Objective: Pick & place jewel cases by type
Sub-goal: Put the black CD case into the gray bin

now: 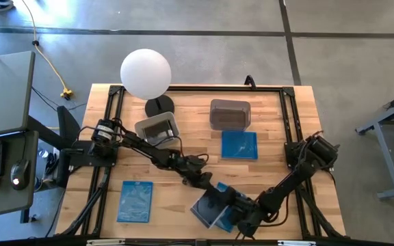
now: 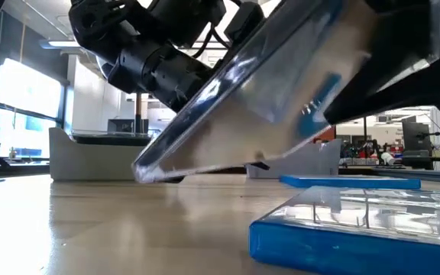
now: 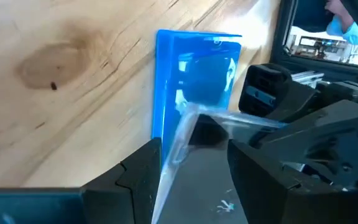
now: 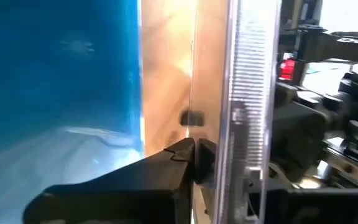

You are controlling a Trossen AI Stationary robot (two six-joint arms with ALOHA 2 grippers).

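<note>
Bright, even daylight; window [image 2: 21,92] glare washes the low view, while the right wrist view is blurred, perhaps too close.

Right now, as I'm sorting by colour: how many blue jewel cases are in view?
3 blue cases: one alone on the left side, one beside the dark tub, one partly under the tilted clear case.
</note>
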